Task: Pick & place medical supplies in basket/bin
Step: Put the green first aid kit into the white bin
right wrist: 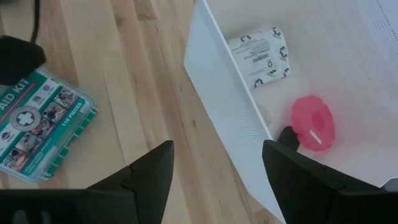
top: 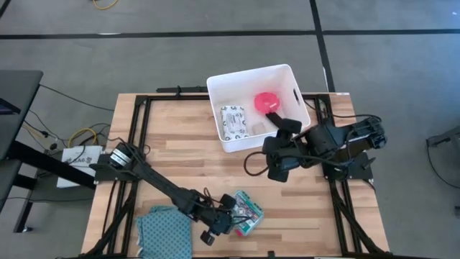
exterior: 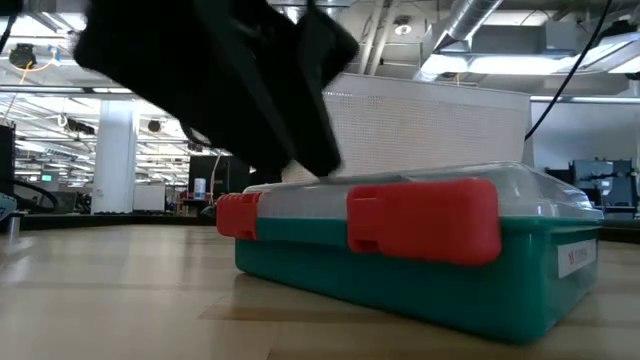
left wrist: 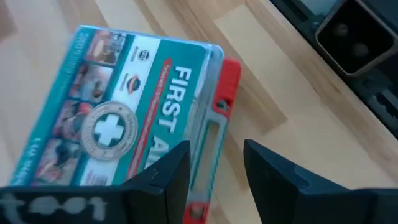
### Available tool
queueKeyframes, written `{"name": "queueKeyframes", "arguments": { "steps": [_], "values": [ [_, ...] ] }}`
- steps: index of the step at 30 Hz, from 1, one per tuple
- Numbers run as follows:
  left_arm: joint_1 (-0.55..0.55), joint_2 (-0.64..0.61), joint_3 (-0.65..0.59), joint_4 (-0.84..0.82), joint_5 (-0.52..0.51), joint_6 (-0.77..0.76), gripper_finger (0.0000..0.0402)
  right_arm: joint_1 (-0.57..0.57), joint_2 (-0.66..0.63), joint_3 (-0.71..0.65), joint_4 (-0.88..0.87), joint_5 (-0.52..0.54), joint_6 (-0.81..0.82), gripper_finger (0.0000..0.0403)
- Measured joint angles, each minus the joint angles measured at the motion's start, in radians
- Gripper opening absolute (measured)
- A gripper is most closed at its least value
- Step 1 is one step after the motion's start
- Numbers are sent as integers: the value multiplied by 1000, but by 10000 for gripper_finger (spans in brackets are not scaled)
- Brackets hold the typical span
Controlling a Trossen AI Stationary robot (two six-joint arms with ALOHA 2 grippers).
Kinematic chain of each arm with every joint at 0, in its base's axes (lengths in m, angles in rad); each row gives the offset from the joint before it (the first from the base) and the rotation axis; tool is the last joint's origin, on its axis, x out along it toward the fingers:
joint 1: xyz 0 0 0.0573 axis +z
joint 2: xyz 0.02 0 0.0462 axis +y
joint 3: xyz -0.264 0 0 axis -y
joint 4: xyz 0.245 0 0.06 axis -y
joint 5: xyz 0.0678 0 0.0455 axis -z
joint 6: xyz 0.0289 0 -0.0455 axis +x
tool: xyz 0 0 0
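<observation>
Bare tabletop between white tub and first-aid pack; teal cloth well clear of the pack's left side.

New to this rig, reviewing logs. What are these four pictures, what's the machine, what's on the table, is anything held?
It is a robot with two dark arms at a wooden table, each ending in a two-finger gripper.

The high view looks straight down. The low view looks level across the table top. Each wrist view looks forward past that arm's own fingers.

On the table: a white bin holding a white patterned packet, a pink disc and a small beige block; near the front edge, a teal first aid kit with red clasps and a folded teal cloth.

The left gripper is open just above the kit's clasp edge. The right gripper is open over the bin's near wall. Nothing is held.
</observation>
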Motion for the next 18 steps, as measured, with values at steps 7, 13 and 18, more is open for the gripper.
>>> {"name": "queueKeyframes", "arguments": {
  "steps": [7, 13, 18],
  "values": [
    [4, 35, 0, 17, 31, 14, 126, -6, 0, 0, 4, 0, -46, 240],
    [4, 34, -1, 14, 30, 12, 119, -6, 0, 0, 4, 0, -52, 240],
    [19, 45, -2, 10, 23, 11, 118, -6, 0, 0, 4, 0, -52, 240]
  ]
}}
